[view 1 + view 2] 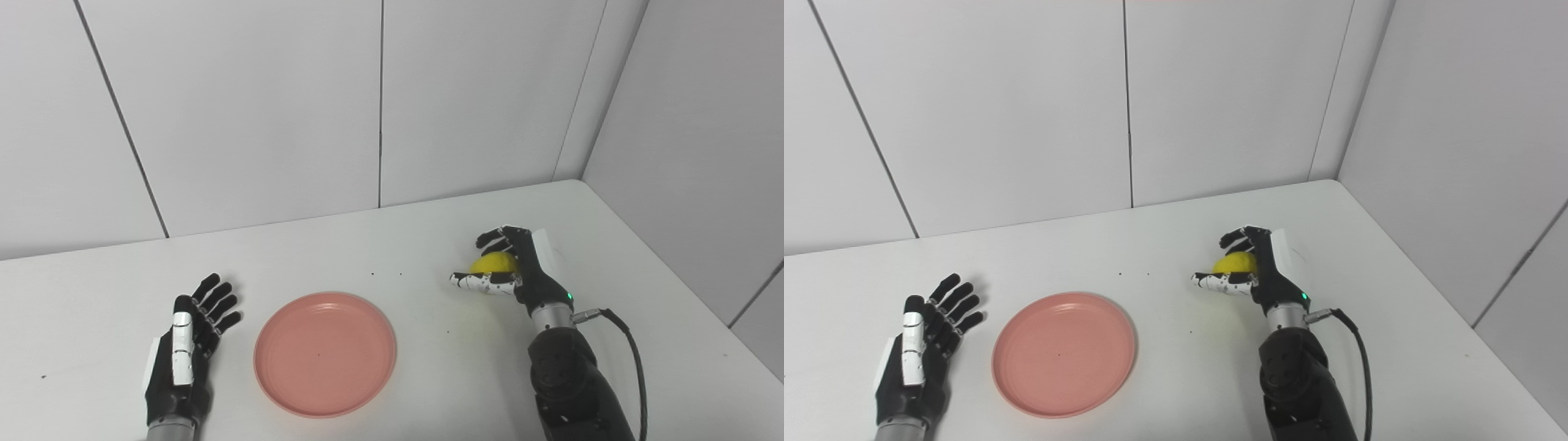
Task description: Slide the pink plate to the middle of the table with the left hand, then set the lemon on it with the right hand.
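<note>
My right hand [511,269] is curled around the lemon [493,263], fingers arched over its top and far side and my thumb stretched out under its near side, so the yellow fruit shows only as a patch between them; whether the lemon rests on the table [429,233] or is lifted just clear of it I cannot tell. This hand sits in the right half of the table, nearer the far edge than the near one, and its forearm runs back to the near edge with a black cable looping off the wrist. The pink plate [325,354] lies flat toward the near edge, about midway between the table's left and right edges, apart from the lemon and to its left, with nothing on it. My left hand [187,349] lies just beside the plate's left rim without touching it, close to the near edge; its fingers are spread and stretched forward, holding nothing, palm side turned toward the plate. A few small dark specks dot the white tabletop between the plate and the far edge
</note>
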